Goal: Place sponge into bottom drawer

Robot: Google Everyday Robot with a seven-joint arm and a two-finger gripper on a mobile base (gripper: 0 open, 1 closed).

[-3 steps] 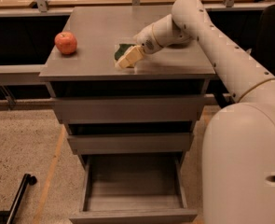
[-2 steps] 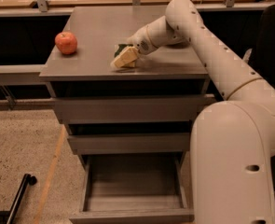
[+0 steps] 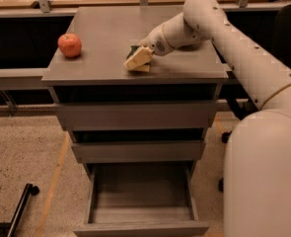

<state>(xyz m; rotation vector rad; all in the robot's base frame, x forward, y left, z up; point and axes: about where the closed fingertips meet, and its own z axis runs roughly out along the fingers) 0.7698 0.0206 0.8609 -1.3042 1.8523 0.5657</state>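
Observation:
The sponge (image 3: 137, 59), dark green over pale yellow foam, lies on the grey cabinet top (image 3: 110, 33), right of its middle and near the front edge. My gripper (image 3: 144, 53) reaches in from the right and sits right at the sponge, touching or covering its right side. The bottom drawer (image 3: 141, 201) is the lowest of three grey drawers. It is pulled out and its tray holds nothing.
A red apple (image 3: 69, 45) sits at the left of the cabinet top. The two upper drawers (image 3: 137, 116) are closed. My white arm (image 3: 243, 53) and body (image 3: 263, 177) fill the right side. A black wheeled leg (image 3: 21, 204) lies on the floor at lower left.
The arm's elbow has swung and the wrist has shifted slightly at the sponge. The sponge has stayed in about the same place on the cabinet top.

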